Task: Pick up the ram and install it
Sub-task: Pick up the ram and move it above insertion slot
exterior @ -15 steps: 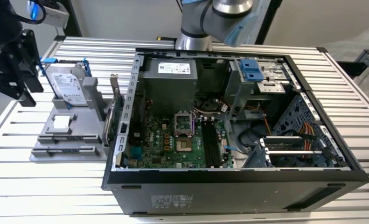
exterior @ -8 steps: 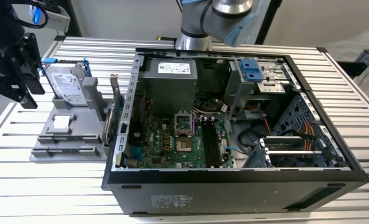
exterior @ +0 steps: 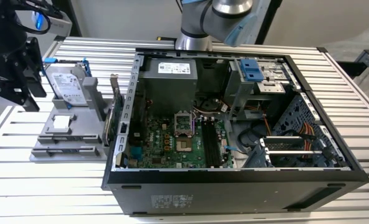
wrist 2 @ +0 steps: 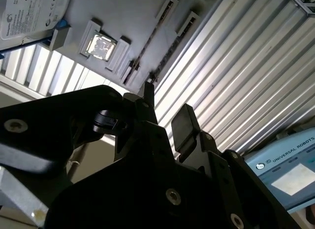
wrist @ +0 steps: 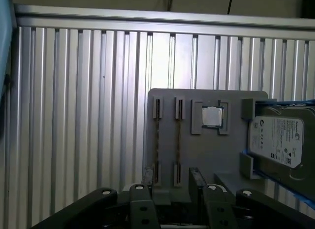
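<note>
Two black fingers (wrist 2: pixel 184 121) of the dark gripper (wrist 2: pixel 166 102) sit closest to us in both wrist views. The jaws stand fairly wide with nothing held, and we see bench slats through the gap. Below them lies the pale grey moulded holder (wrist: pixel 211 155), resting on the ribbed aluminium bench (wrist: pixel 74 115). Nearest the fingertips are the holder's two narrow parallel slots, each with small end clips.

The ram (wrist: pixel 157 140), a slim long stick, shows in the first wrist view as a thin brownish strip seen edge-on, standing in one slot. A second strip (wrist: pixel 178 140) just like it stands in the slot beside it. From this angle we cannot make out chips or a label. The gripper touches neither. Past the slots a square silvery processor chip (wrist: pixel 212 116) sits in its own recess. Beyond that, a silver boxy hard drive with blue clips (wrist: pixel 278 140) rests at the holder's other end.

In the exterior view the gripper hangs at the exterior view's left, above the bench and just beside the holder. Towards the exterior view's left, a larger card with a metal bracket (exterior: pixel 113 105) stands on edge between the holder and the black open computer case (exterior: pixel 234 191). Inside the case we see a green motherboard (exterior: pixel 165 140) with long black memory slots (exterior: pixel 210 140). Farthest back, the arm's silver-grey base column (exterior: pixel 193 39) rises behind the case.
</note>
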Controlling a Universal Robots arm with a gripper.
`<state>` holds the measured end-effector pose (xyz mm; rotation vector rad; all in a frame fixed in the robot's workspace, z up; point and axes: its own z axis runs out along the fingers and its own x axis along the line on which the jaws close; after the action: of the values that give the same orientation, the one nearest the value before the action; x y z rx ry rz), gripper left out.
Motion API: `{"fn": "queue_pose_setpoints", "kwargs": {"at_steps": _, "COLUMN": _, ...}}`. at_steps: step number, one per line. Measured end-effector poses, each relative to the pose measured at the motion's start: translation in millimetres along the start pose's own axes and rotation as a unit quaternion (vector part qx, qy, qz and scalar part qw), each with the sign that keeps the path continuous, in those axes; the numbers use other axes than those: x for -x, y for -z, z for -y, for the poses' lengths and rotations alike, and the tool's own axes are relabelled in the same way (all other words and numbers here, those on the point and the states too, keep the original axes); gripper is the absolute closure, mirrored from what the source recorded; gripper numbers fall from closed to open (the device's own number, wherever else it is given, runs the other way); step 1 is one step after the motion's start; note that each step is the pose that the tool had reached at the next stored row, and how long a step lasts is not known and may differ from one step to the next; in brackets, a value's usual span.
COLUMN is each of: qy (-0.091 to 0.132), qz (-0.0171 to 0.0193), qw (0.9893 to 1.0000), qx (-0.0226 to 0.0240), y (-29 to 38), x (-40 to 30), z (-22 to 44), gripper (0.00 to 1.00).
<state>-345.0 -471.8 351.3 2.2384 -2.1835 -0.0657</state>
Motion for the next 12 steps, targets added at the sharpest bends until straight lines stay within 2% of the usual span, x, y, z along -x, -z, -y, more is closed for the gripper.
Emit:
{"fn": "queue_pose_setpoints", "kwargs": {"at_steps": 10, "qy": 0.0, "qz": -0.0043, "qw": 1.0, "qx": 0.0001, "y": -8.2, "x": 0.0, "z": 0.3, "gripper": 1.0}}
{"fn": "queue_pose_setpoints", "kwargs": {"at_steps": 12, "qy": 0.0, "qz": -0.0064, "qw": 1.0, "qx": 0.0002, "y": -11.4, "x": 0.1, "z": 0.5, "gripper": 1.0}}
